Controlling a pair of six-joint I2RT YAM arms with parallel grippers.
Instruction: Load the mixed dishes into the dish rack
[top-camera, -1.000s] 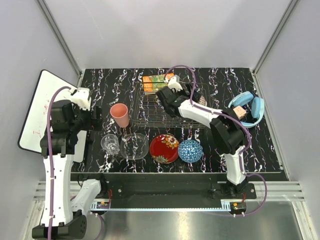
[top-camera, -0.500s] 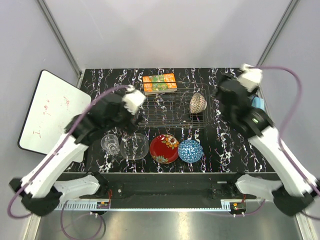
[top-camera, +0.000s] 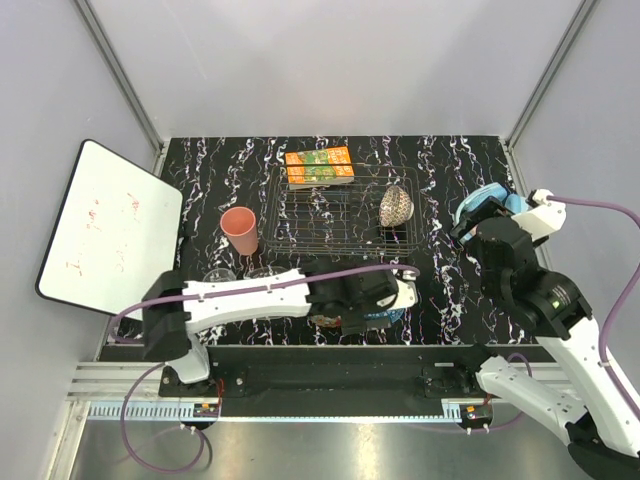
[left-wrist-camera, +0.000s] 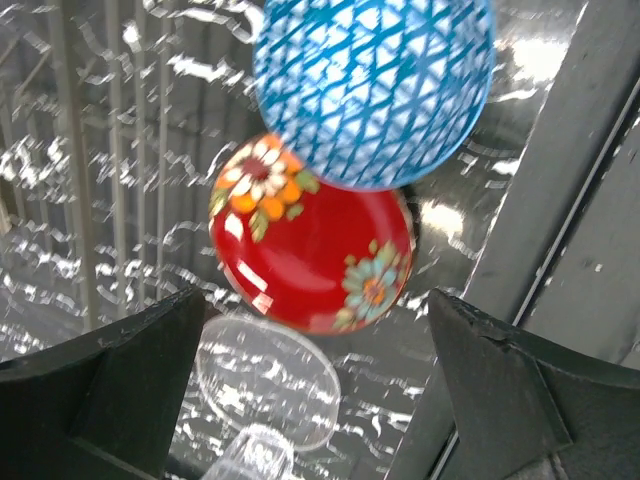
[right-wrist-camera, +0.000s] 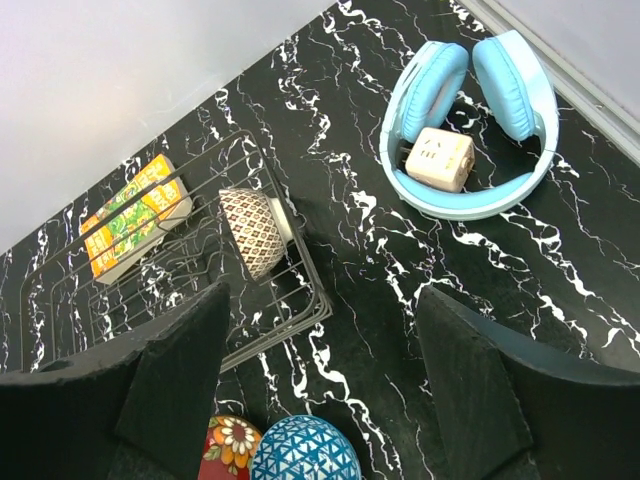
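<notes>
The wire dish rack (top-camera: 330, 215) stands at the back middle with the brownish patterned bowl (top-camera: 396, 205) on its side at its right end; both also show in the right wrist view, the rack (right-wrist-camera: 180, 300) and the bowl (right-wrist-camera: 252, 232). The salmon-pink cup (top-camera: 238, 230) stands left of the rack. My left gripper (top-camera: 390, 300) is open and empty above the red floral plate (left-wrist-camera: 310, 245) and the blue patterned bowl (left-wrist-camera: 372, 90). The clear glass bowl (left-wrist-camera: 265, 380) and the drinking glass (left-wrist-camera: 255, 455) lie beside the plate. My right gripper (top-camera: 467, 225) is open and empty, high above the table right of the rack.
The orange-green carton (top-camera: 318, 165) lies at the rack's far edge. Blue headphones (right-wrist-camera: 470, 120) around a white adapter (right-wrist-camera: 440, 160) lie at the back right. A whiteboard (top-camera: 110, 230) leans at the left. My left arm (top-camera: 250, 295) spans the table's front and hides parts of the glassware.
My left arm has swung from the left side across the front to above the plate and blue bowl. My right arm has pulled back from the rack to the right side.
</notes>
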